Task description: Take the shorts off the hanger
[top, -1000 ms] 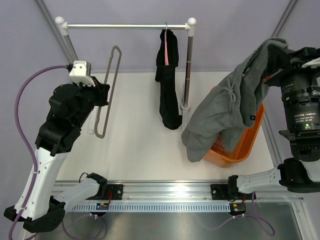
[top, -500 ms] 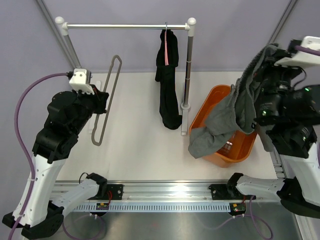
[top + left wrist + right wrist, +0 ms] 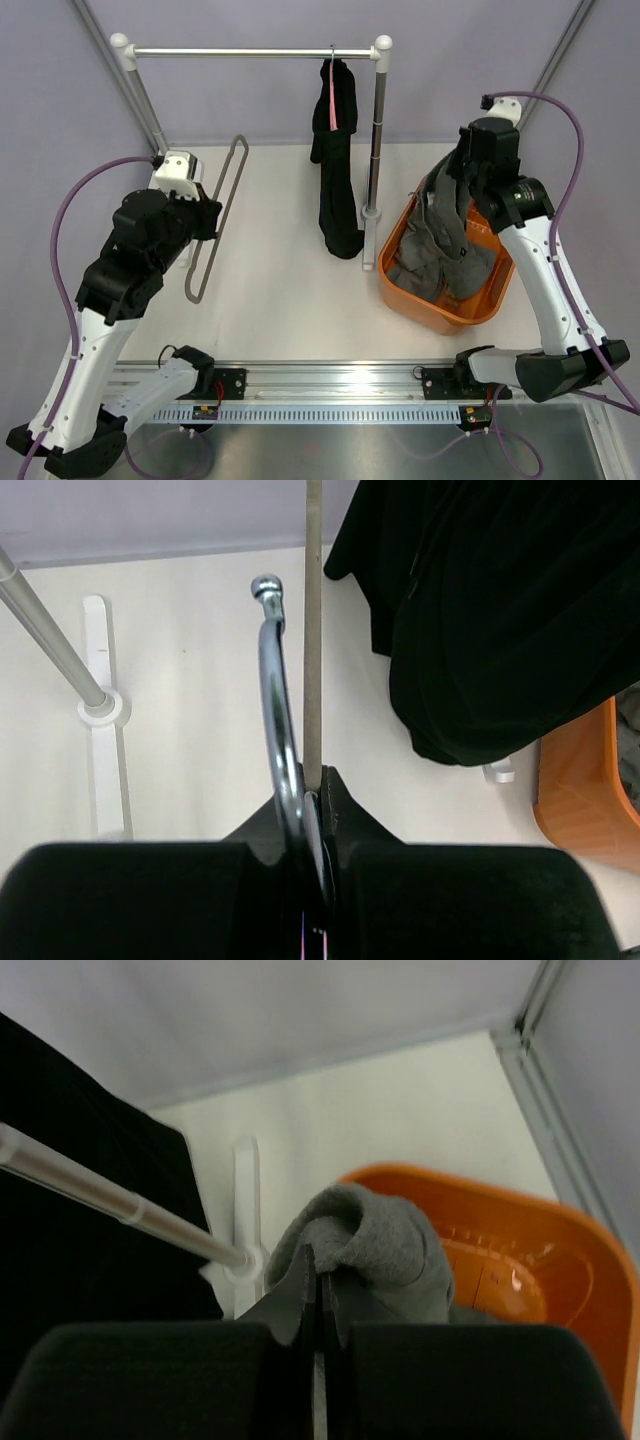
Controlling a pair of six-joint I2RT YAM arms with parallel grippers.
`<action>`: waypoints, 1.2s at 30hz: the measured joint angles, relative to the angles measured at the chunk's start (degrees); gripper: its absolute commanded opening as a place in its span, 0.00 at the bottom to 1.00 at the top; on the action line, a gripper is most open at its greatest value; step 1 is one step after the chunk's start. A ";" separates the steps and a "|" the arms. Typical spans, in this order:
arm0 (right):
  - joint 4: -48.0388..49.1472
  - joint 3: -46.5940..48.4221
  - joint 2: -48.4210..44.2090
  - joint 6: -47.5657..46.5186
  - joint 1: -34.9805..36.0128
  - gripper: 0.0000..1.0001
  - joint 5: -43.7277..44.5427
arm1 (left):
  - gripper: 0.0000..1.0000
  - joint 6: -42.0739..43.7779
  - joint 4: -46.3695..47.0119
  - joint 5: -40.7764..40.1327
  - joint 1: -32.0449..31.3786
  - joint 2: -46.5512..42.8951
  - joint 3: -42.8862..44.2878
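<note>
Table (image 3: 280, 295) — right hand (image 3: 315, 1285) pinches shorts (image 3: 378, 1243).

open: table (image 3: 270, 250) between hanger (image 3: 313, 630) and black garment (image 3: 337, 190) | blocking: rack post (image 3: 377, 130), orange bin (image 3: 425, 318) right

Clothes rack (image 3: 250, 51) stood at the far side of the white tabletop (image 3: 280, 300), horizontal rail on two uprights, the right post (image 3: 377, 130) ending in a white foot (image 3: 372, 213). A black garment (image 3: 337, 190) hung near the rail's right end on a pink hanger (image 3: 332, 110), its lower end reaching down just left of that foot. An orange basket (image 3: 425, 315) sat on the tabletop right of the post, close to the foot. A slotted aluminium track (image 3: 330, 385) ran along the near edge.
</note>
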 measured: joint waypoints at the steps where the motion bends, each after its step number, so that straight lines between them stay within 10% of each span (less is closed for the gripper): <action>1: -0.17 -2.86 -0.90 1.64 -0.50 0.00 -0.68 | 0.00 0.00 -0.33 0.02 0.00 0.00 -0.11; 7: -0.26 -16.09 -7.63 8.66 -0.98 0.49 -2.32 | 0.00 0.13 -1.51 1.44 0.00 1.29 0.11; 12: 0.33 -22.05 -12.41 11.28 -0.98 0.67 -4.92 | 0.00 0.92 -3.91 4.33 0.00 6.45 2.80; 36: 0.33 -22.47 -27.52 11.93 -0.98 0.75 -17.88 | 0.00 3.54 -4.24 22.29 9.75 30.40 30.80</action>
